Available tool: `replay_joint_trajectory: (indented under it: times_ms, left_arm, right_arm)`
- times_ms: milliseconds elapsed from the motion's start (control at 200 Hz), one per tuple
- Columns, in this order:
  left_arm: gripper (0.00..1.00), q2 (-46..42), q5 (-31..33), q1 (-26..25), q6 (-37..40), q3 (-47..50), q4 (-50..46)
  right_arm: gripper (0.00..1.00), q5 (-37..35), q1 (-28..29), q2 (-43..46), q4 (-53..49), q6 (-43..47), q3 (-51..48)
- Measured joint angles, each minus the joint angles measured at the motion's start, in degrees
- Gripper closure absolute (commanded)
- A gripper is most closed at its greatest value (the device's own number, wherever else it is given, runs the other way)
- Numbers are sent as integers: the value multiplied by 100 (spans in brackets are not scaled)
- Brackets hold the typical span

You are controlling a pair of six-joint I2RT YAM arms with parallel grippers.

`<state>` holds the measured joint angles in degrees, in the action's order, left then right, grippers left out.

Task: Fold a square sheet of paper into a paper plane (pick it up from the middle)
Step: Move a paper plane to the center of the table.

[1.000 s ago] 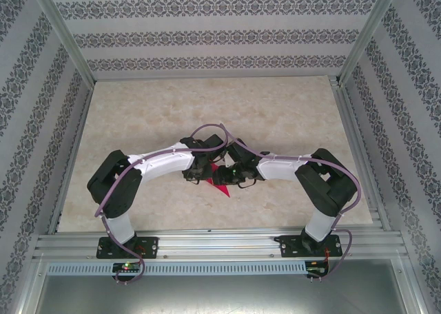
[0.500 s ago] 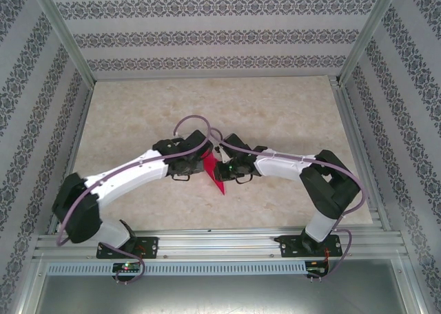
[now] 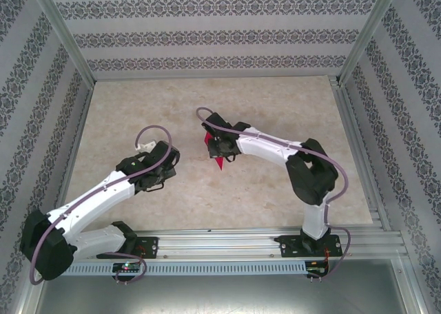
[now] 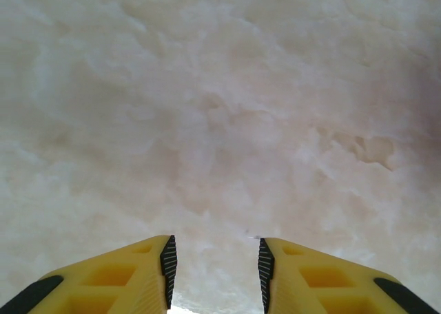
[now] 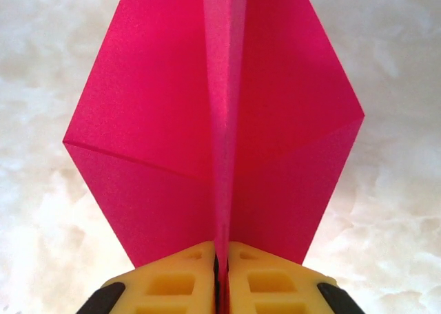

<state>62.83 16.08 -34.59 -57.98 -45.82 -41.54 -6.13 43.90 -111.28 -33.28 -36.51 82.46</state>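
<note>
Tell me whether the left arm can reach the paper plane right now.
Probably yes: just open table separates the open left end effector from the paper plane, which the right end effector pinches along its centre crease.

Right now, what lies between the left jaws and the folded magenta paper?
Only bare marble-patterned table, seen in the top view; the right jaws hold the folded magenta paper.

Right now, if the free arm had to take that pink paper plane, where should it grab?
Probably the centre fold of the paper plane, the layered ridge beyond where the right tool pinches it. The wings splay to either side and would likely bend. The left tool, open, should come from the opposite end, jaws straddling that ridge.
</note>
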Motion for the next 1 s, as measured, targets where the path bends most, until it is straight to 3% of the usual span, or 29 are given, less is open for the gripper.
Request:
replay_joint_trajectory:
  times_ms: [300,674,754,999]
  left_arm:
    - [58,-407,-267,369,-20,339,131]
    - [58,-328,-452,435,-20,350,271]
    - [58,-326,-494,435,-17,350,304]
    - [58,-240,-562,435,-17,350,358]
  right_arm:
    - [83,-236,107,-638,-621,-256,588]
    - [76,-216,122,-846,-562,-393,435]
    - [69,-195,122,-859,-544,-411,361]
    - [62,-179,122,-894,-444,-511,304]
